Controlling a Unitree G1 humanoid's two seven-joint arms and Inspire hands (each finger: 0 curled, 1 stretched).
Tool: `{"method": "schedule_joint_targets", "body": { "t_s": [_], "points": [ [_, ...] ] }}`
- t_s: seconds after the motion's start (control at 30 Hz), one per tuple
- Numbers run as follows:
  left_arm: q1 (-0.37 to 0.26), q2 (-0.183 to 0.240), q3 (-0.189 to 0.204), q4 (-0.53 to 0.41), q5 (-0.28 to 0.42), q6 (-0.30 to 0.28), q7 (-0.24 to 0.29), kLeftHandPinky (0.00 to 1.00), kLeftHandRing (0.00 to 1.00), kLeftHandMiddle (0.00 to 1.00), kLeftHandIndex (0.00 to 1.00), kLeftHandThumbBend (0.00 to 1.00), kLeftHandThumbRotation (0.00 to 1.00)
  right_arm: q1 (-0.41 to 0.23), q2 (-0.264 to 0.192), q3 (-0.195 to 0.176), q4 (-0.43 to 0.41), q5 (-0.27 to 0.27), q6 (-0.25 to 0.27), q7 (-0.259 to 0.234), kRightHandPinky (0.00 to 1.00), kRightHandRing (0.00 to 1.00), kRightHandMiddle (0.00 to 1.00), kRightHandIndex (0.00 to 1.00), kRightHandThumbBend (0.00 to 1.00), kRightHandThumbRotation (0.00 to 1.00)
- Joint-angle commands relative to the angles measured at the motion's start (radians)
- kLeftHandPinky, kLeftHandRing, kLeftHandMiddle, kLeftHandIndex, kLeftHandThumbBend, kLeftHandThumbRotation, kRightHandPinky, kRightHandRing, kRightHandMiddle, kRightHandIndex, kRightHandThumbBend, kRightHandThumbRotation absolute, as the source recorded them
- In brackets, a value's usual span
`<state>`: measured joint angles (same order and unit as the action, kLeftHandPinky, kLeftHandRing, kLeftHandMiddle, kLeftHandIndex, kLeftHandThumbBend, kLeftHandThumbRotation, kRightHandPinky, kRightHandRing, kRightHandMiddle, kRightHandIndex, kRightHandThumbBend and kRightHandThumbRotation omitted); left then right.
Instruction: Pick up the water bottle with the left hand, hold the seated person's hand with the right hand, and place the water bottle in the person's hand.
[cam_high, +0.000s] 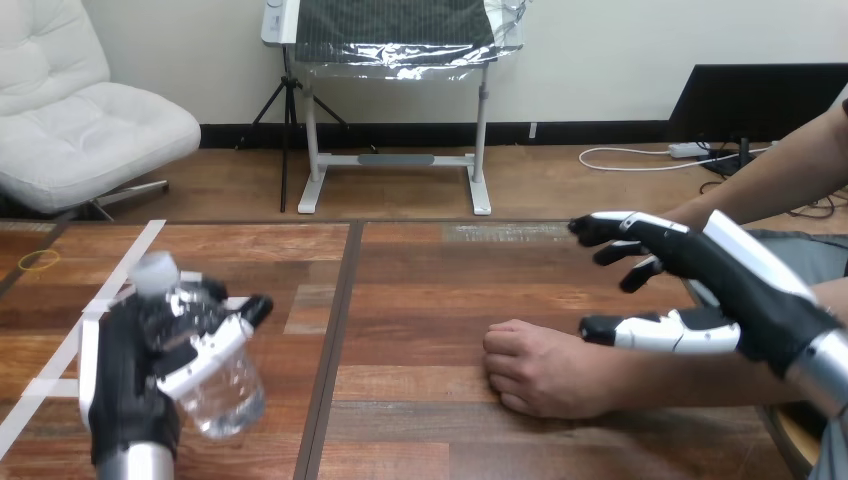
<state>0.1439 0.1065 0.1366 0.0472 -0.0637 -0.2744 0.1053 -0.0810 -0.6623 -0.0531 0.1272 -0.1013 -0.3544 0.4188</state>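
Clear plastic water bottle is sitting tilted inside the curled fingers of the left hand, its white cap poking out above them. The right hand is hovering with fingers slightly bent and partly open, gripping nothing. The person's hand is lying closed on the wooden table just below its thumb; whether they are touching cannot be told.

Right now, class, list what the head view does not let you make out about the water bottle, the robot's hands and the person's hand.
- Water bottle: its middle, covered by the curled fingers of the left hand.
- Person's hand: its palm, turned down against the table.
- Right hand: whether its thumb touches the person's wrist below it; seen from above, any gap is hidden.
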Motion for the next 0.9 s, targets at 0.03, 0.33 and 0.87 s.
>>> {"method": "schedule_joint_targets", "body": {
  "t_s": [0.03,0.33,0.87],
  "points": [
    [-0.202,0.029,0.007,-0.194,-0.016,-0.107,-0.034,0.21,0.27,0.32,0.37,0.57,0.00,-0.198,-0.088,-0.008,0.042,-0.046,0.016,0.037,0.64,0.81,0.86,0.86,0.86,0.58],
    [-0.251,0.036,0.018,-0.179,-0.054,-0.131,-0.080,0.21,0.27,0.32,0.37,0.57,0.00,-0.235,-0.114,0.011,0.073,-0.087,0.042,0.081,0.65,0.83,0.88,0.88,0.86,0.58],
    [-0.323,0.045,0.034,-0.190,-0.047,-0.094,-0.096,0.21,0.27,0.33,0.38,0.61,0.00,-0.288,-0.133,0.043,0.158,-0.139,0.045,0.142,0.64,0.84,0.88,0.89,0.91,0.53]
  ]
}}
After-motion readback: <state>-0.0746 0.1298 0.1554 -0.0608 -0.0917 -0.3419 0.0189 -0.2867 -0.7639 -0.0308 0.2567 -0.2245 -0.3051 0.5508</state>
